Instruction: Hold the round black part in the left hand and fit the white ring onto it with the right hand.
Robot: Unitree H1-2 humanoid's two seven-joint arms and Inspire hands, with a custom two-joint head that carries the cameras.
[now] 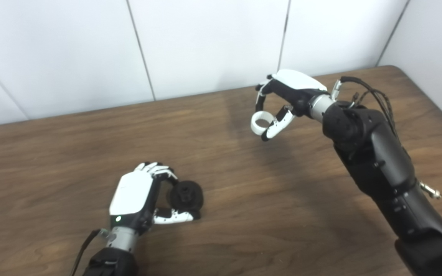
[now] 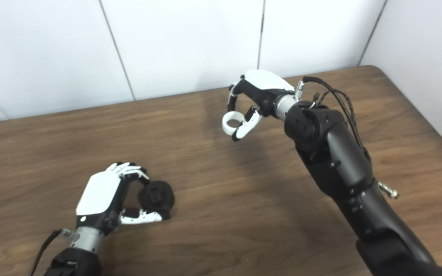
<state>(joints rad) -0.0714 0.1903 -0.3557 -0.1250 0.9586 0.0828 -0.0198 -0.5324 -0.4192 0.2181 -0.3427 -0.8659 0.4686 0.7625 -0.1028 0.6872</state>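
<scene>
The white-backed left hand (image 1: 138, 199) is closed around the round black plastic part (image 1: 186, 196), low on the brown wooden table (image 1: 244, 199), at about seven o'clock in the picture. The white-backed right hand (image 1: 282, 101) is up in the air at about one o'clock, pinching the small white plastic ring (image 1: 260, 123) between finger and thumb. So both pick-ups look done. What is left is to bring the ring over to the black part and push it on; the two are well apart now. I cannot tell if the black part is lifted or resting on the table, and its shape is too dark to make out well.
</scene>
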